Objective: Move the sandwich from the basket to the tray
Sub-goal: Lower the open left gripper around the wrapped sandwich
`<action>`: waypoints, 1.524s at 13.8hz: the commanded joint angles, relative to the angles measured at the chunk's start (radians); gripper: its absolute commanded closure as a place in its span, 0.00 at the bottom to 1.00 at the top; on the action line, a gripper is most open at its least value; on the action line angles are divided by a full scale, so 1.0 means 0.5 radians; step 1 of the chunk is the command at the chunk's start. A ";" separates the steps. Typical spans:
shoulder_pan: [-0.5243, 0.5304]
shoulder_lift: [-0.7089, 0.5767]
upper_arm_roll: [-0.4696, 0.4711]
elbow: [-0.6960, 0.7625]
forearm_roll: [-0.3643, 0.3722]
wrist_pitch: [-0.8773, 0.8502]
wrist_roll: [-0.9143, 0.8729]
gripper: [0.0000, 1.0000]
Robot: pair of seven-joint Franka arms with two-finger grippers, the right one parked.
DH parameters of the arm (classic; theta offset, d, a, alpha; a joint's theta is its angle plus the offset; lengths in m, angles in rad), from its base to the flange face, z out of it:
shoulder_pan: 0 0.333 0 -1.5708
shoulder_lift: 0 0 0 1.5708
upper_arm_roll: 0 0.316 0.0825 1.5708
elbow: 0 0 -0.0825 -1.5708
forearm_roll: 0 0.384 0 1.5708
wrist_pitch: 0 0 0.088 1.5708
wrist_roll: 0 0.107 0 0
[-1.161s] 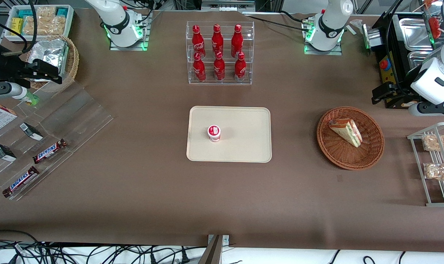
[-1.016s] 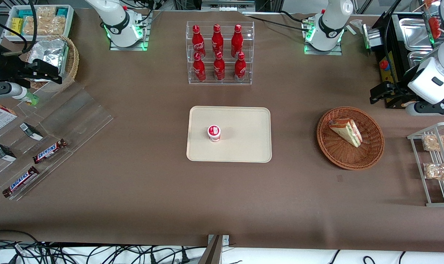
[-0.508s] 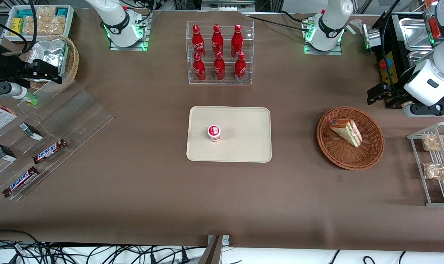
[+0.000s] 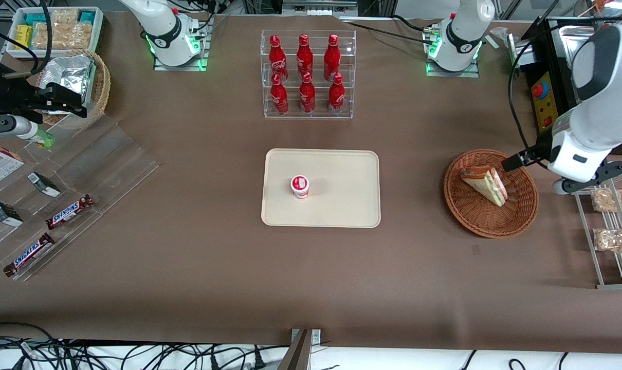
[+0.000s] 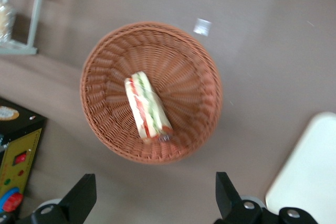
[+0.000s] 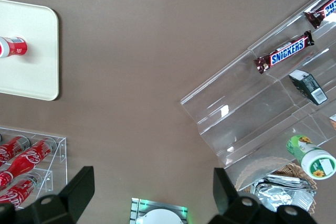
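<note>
The wrapped triangular sandwich [image 4: 486, 185] lies in the reddish-brown wicker basket [image 4: 516, 218], toward the working arm's end of the table. The left gripper [image 4: 514, 162] hangs above the basket's rim that is farther from the front camera, above the sandwich and apart from it. In the left wrist view its two black fingers stand wide apart with nothing between them [image 5: 152, 203], and the sandwich [image 5: 147, 106] and the basket [image 5: 105, 66] show below. The cream tray [image 4: 342, 169] lies mid-table and holds a small red-and-white cup [image 4: 300, 186].
A clear rack of red bottles [image 4: 308, 74] stands farther from the front camera than the tray. A wire rack of bagged snacks [image 4: 609, 231] stands beside the basket at the table's end. A black control box [image 4: 545, 97] and metal trays stand near the working arm.
The left arm has swung down from beside the control box toward the front camera, bringing the gripper over the basket's rim. The sandwich and the tray have not moved.
</note>
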 commanded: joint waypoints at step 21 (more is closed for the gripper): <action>0.201 0.170 -0.004 -1.242 0.311 1.819 -0.650 0.00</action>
